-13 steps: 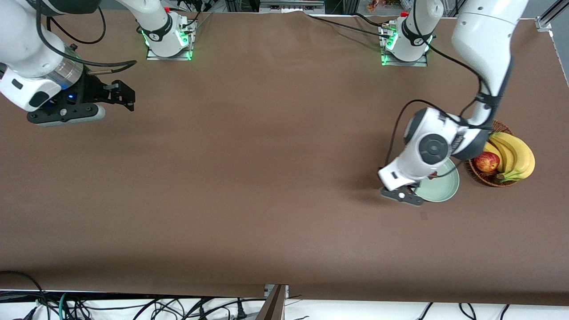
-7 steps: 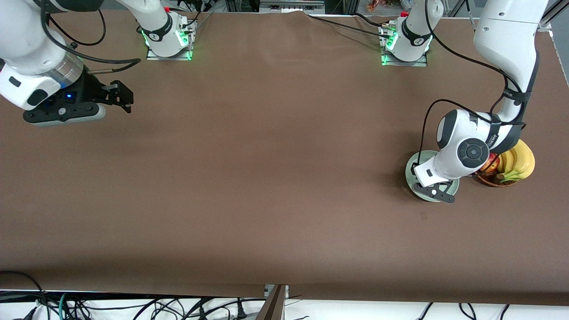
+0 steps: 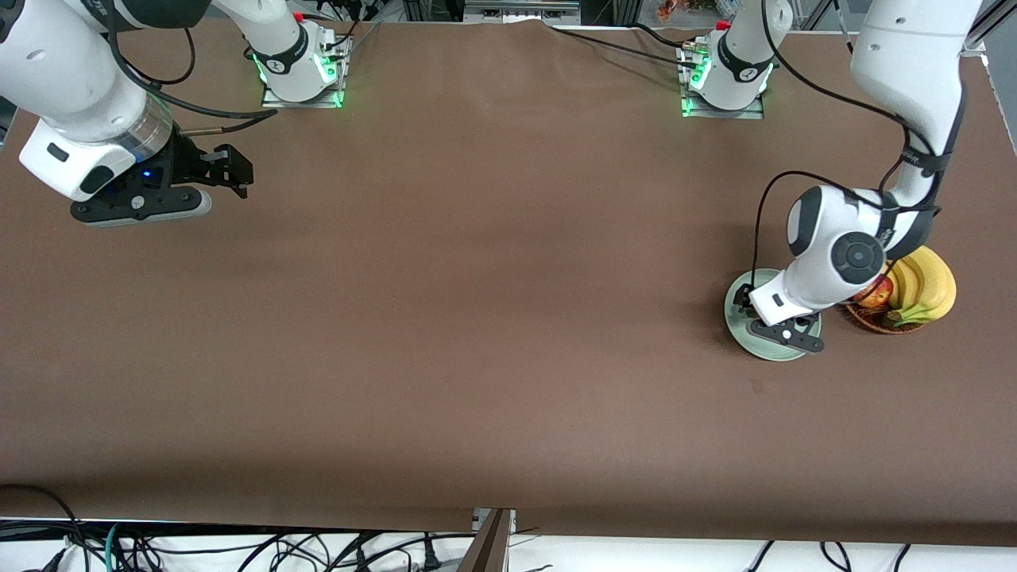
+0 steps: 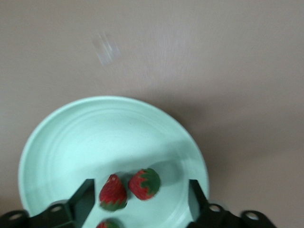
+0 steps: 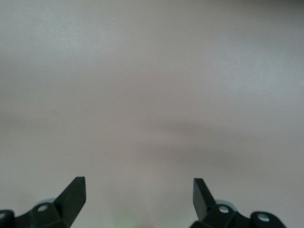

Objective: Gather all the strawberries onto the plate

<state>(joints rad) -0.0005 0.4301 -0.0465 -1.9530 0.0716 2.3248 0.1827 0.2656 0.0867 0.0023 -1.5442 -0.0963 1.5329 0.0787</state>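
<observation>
Strawberries [image 4: 128, 190] lie in the mint-green plate [image 4: 71, 142], low in the left wrist view, three together between the spread, empty fingers of the left gripper [image 4: 141, 199]. Right of centre in the front view, that plate sits beside a wicker basket [image 3: 874, 319]. The right gripper [image 5: 139, 194] waits open at upper left over bare table [image 3: 477, 278].

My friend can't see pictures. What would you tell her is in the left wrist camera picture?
A pale mint-green plate on a brown table holds strawberries: two red ones with green caps lie side by side, and a third peeks in at the picture's edge. The left gripper hangs over the plate with its dark fingers spread wide, holding nothing.
</observation>
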